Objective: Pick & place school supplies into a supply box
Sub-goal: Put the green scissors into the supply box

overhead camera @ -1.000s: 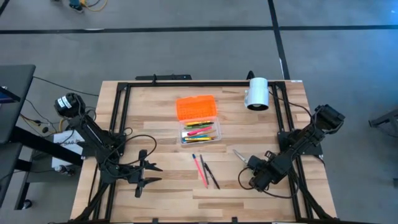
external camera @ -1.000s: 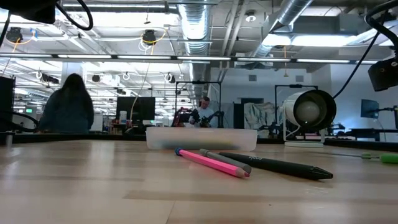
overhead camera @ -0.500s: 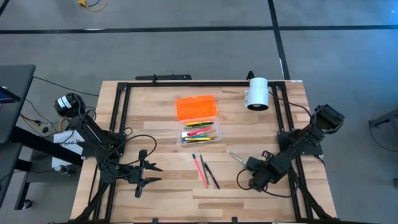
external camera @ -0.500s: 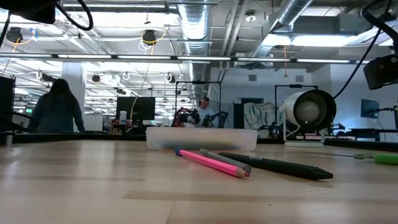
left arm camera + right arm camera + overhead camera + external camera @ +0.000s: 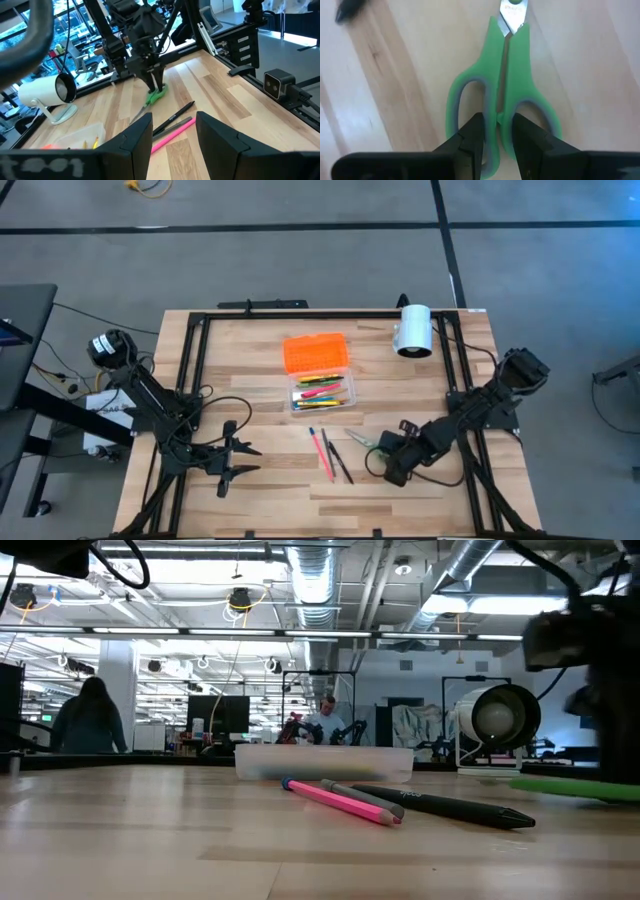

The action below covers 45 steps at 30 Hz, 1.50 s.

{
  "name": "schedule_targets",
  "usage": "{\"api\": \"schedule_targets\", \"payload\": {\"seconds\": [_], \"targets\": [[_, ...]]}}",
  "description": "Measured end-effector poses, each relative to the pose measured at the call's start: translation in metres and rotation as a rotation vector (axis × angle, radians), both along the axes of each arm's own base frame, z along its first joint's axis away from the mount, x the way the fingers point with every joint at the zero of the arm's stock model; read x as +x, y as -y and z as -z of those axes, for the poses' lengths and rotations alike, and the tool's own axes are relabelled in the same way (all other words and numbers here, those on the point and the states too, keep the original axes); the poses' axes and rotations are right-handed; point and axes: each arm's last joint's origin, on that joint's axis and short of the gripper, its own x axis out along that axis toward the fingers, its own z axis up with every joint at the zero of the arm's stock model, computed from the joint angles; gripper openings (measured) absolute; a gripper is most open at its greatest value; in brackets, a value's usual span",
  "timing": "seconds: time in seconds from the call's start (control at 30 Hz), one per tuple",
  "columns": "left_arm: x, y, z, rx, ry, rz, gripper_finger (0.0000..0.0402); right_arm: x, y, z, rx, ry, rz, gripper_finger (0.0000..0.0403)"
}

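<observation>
The green-handled scissors [image 5: 360, 439] lie by my right gripper [image 5: 378, 450], right of three loose pens [image 5: 331, 455], pink, grey and black, that rest flat on the wood. My right gripper [image 5: 498, 136] is shut on the scissors [image 5: 502, 90]; their blades point toward the table's left. The clear supply box [image 5: 322, 394] holds several coloured pens, and its orange lid [image 5: 317, 353] lies against its far side. My left gripper [image 5: 238, 461] waits open near the table's near left corner. My right gripper pinches the scissors where the two green handle loops meet [image 5: 499, 112], one finger [image 5: 472, 137] in each loop. It comes from above, slanting from the table's right [image 5: 150, 75]. The blades [image 5: 137, 114] reach out low over the wood; whether they touch it I cannot tell.
A white cylinder [image 5: 413, 330] stands at the far right of the table. Black rails [image 5: 190, 380] frame the left, right and far sides. Bare wood lies between the pens and the near edge [image 5: 330, 510]. A person [image 5: 88, 715] is in the room behind.
My right gripper has moved toward the table's left and slightly toward its near edge, and the scissors have travelled with it, closer to the loose pens. The person in the background has walked to the left.
</observation>
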Motion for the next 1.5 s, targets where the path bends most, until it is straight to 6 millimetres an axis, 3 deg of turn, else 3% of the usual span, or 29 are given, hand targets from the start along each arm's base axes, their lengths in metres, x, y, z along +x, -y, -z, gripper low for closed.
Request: {"api": "schedule_targets", "payload": {"seconds": [0.47,0.73,1.5], "targets": [[0.000,0.000,0.001,0.004,-0.004,0.000,0.0144,0.003,0.005,0.013,-0.053,-0.092,-0.004,0.0074],[0.000,0.000,0.001,-0.001,-0.004,-0.001,0.0144,0.008,-0.009,0.003,-0.125,-0.067,-0.135,0.0074],[0.000,0.000,0.001,-0.002,-0.004,-0.002,0.0144,0.014,-0.014,-0.001,-0.124,-0.002,-0.167,0.0074]]}}
